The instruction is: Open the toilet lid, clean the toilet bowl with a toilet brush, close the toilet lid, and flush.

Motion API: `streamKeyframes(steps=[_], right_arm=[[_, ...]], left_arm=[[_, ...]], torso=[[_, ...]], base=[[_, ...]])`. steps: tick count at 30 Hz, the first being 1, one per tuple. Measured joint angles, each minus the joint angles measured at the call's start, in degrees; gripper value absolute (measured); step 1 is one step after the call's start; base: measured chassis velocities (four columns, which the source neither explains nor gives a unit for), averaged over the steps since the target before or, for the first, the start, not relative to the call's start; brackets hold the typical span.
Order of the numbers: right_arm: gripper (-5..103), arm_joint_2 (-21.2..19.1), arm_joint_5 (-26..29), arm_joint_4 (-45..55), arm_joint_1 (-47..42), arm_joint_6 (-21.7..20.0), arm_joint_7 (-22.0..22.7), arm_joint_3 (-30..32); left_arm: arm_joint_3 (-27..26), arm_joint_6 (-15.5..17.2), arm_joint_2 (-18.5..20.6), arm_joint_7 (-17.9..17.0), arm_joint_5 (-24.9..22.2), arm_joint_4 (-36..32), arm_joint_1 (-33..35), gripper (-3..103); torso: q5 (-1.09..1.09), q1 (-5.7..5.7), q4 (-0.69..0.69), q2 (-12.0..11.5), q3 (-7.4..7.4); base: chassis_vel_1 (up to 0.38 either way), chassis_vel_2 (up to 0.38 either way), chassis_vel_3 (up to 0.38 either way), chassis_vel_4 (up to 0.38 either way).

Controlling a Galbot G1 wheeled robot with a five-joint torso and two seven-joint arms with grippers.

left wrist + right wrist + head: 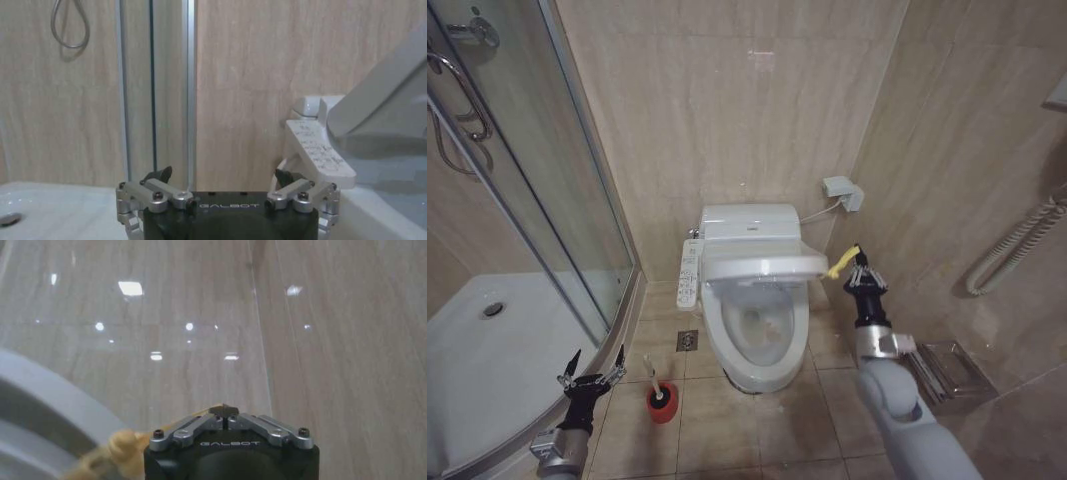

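Note:
The toilet lid (762, 266) hangs partly raised over the toilet bowl (762, 335), whose inside shows beneath it. A yellow strap (838, 264) at the lid's right rim runs to my right gripper (858, 266), which is shut on it. In the right wrist view the shut fingertips (227, 412) sit beside the yellow strap (124, 446) and the lid's grey underside (40, 405). The toilet brush (653, 377) stands in its red holder (663, 403) on the floor left of the bowl. My left gripper (591, 376) (222, 178) is open, low beside the brush, holding nothing.
A white shower tray (487, 350) and glass shower door (557, 190) fill the left side. A control panel (689, 272) sticks out at the toilet's left. A floor drain (687, 340) lies between brush and bowl. A metal rack (949, 370) is mounted low on the wall at right, under a wall hose (1017, 245).

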Motion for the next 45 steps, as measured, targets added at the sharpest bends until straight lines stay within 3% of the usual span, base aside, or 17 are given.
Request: streamKeyframes(steps=[6, 23, 27, 36, 45], right_arm=[[0, -3.1, 6.2, -5.9, 8.4, -2.9, -0.7, -2.2], [0, -4.4, 11.4, -24.5, 32.6, -4.2, -5.6, -12.2], [0, -5.2, 12.7, -31.0, 39.4, -3.6, -8.9, -15.4], [0, -4.8, 13.2, -39.6, 47.1, -3.0, -12.4, -18.3], [0, -1.0, 12.6, -51.9, 55.5, -4.3, -15.6, -19.9]], left_arm=[[0.1, 0.2, -0.6, -0.1, 0.8, 0.8, -0.5, 100], [-1.8, -1.1, 0.5, -0.1, -0.4, 5.2, -1.2, 100], [-1.6, -1.3, 0.6, 0.0, -0.7, 6.1, -1.9, 100], [-1.5, -1.0, 1.6, 0.0, -1.5, 7.0, -3.1, 100], [-2.1, -0.9, 2.7, 0.0, -2.7, 8.3, -3.9, 100]], torso=[[0.00, 0.00, -0.02, 0.0, 0.00], [-0.01, 0.00, -0.04, 0.0, 0.00], [-0.02, 0.00, -0.03, 0.0, 0.00], [-0.02, 0.00, -0.03, 0.0, 0.00], [-0.02, 0.00, -0.03, 0.0, 0.00]], base=[[0.000, 0.000, 0.000, 0.000], [0.000, 0.000, 0.000, 0.000], [0.000, 0.000, 0.000, 0.000], [0.000, 0.000, 0.000, 0.000], [0.000, 0.000, 0.000, 0.000]])
